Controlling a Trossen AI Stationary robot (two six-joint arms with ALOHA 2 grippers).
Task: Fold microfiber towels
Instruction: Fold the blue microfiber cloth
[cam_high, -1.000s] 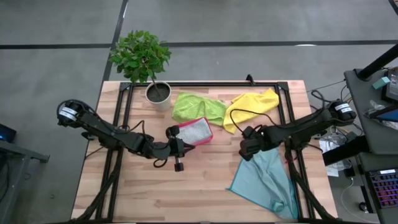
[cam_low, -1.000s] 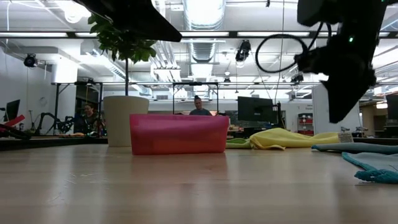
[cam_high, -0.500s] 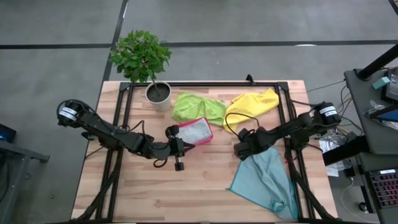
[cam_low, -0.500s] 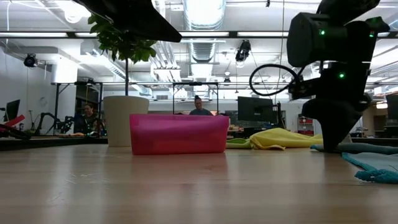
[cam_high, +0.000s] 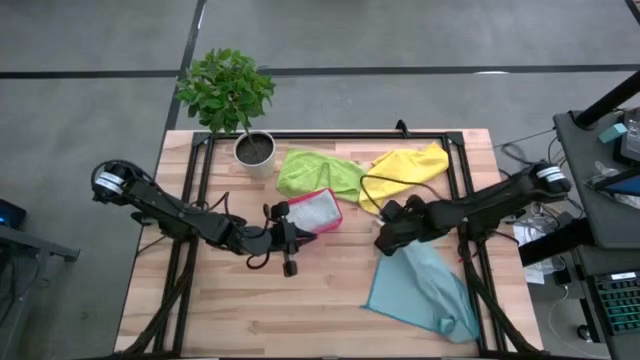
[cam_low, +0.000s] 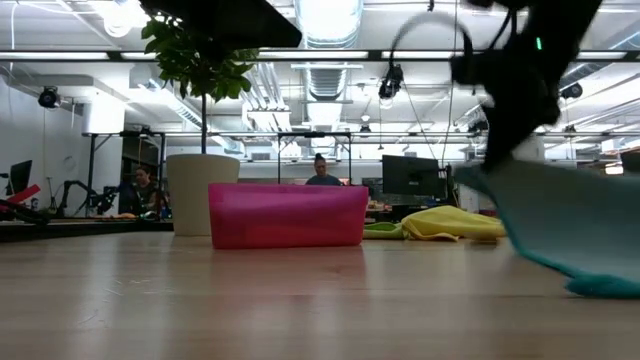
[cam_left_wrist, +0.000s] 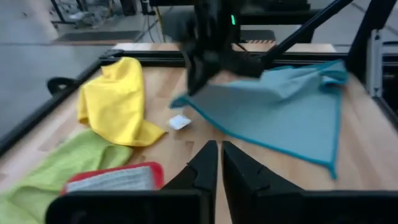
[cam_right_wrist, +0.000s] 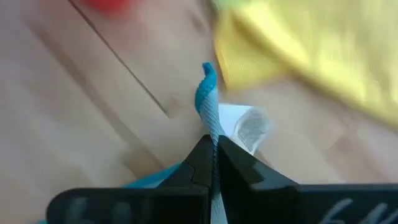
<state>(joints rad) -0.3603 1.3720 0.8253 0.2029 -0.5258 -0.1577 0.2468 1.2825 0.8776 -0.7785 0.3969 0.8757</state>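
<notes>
While right gripper (cam_high: 383, 240) stays pinched shut on raised corner of light teal-blue microfiber towel (cam_high: 425, 290), cloth trails from jaws toward table's front-right edge, long axis diagonal. Right arm nearer; left gripper (cam_high: 290, 242) closed, empty, beside small pink rectangular plastic tray (cam_high: 314, 211). Towel limp, creased, corner lifted.

The wooden counter (cam_high: 330, 300) carries a potted plant (cam_high: 254, 148), a lime green towel (cam_high: 315, 170), a yellow towel (cam_high: 405, 168) and a pink tray (cam_high: 316, 210) just ahead of the left claw (cam_high: 297, 233). A teal towel (cam_high: 425, 290) trails below the right claw (cam_high: 380, 240).
</notes>
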